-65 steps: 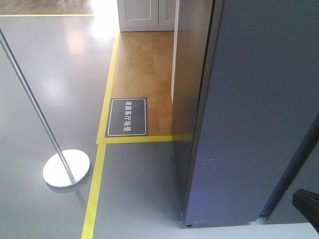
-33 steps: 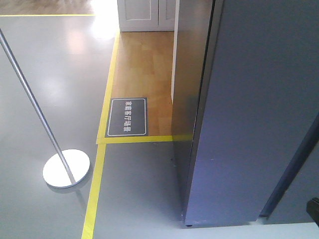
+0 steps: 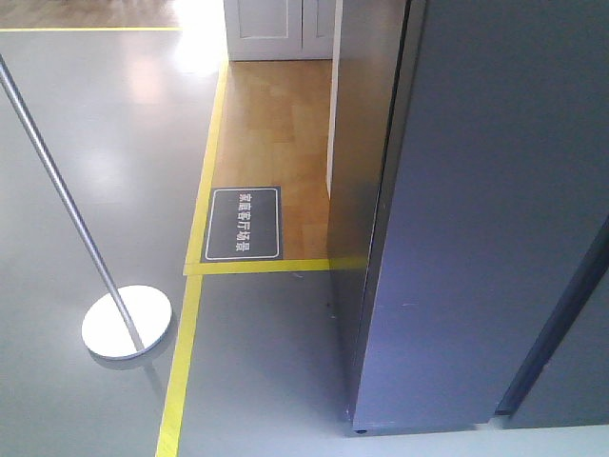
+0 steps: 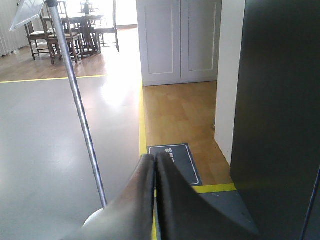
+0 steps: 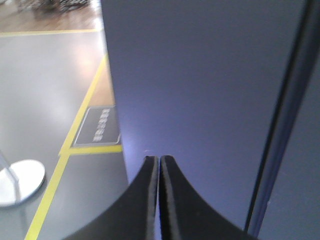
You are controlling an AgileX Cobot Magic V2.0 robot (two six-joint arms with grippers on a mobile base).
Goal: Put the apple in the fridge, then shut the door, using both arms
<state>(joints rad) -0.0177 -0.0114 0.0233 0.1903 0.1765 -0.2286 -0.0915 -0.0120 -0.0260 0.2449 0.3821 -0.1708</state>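
Observation:
The fridge (image 3: 357,143) stands at the right, tall and dark grey, with its side facing left. Its door (image 3: 485,190) lies flat against the body along a thin dark seam, and none of the white inside shows. The apple is out of view. In the left wrist view my left gripper (image 4: 154,158) is shut and empty, hanging over the floor to the left of the fridge (image 4: 275,100). In the right wrist view my right gripper (image 5: 159,159) is also shut and empty, close in front of the door (image 5: 200,75). Neither gripper appears in the front view.
A metal pole on a round white base (image 3: 127,322) stands on the grey floor at the left. Yellow floor tape (image 3: 181,381) borders a dark floor sign (image 3: 244,223) and wooden flooring. A white panelled room door (image 4: 180,40) is behind, with a dining table and chairs (image 4: 75,25) far left.
The dark tip of my right arm at the bottom right of the front view has slid out of that view. The fridge and its door have not moved.

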